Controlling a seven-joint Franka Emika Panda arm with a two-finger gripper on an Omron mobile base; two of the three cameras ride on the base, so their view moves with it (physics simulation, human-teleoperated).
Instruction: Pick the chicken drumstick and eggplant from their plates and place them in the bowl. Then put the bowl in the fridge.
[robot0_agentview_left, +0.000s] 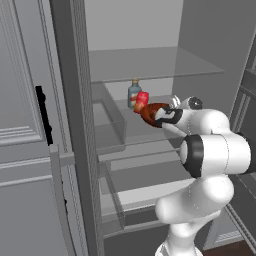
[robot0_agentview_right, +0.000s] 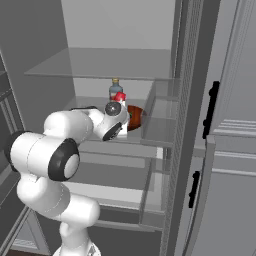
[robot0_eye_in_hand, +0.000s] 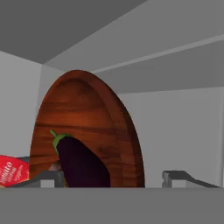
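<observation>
Eggplant (robot0_eye_in_hand: 83, 164) lies in the bowl (robot0_eye_in_hand: 94, 118) between spread gripper (robot0_eye_in_hand: 116, 177) fingertips.

The fridge (robot0_agentview_left: 200, 45) is standing open. Its middle glass shelf (robot0_agentview_left: 150, 127) is carrying the reddish-brown bowl (robot0_agentview_left: 150, 114), a red packet (robot0_agentview_left: 142, 99) just beside it, and a bottle (robot0_agentview_left: 133, 92) standing upright behind them.

A glass bottle (robot0_agentview_left: 134, 92) stands behind a red packet (robot0_agentview_left: 142, 100) on a shelf
</observation>
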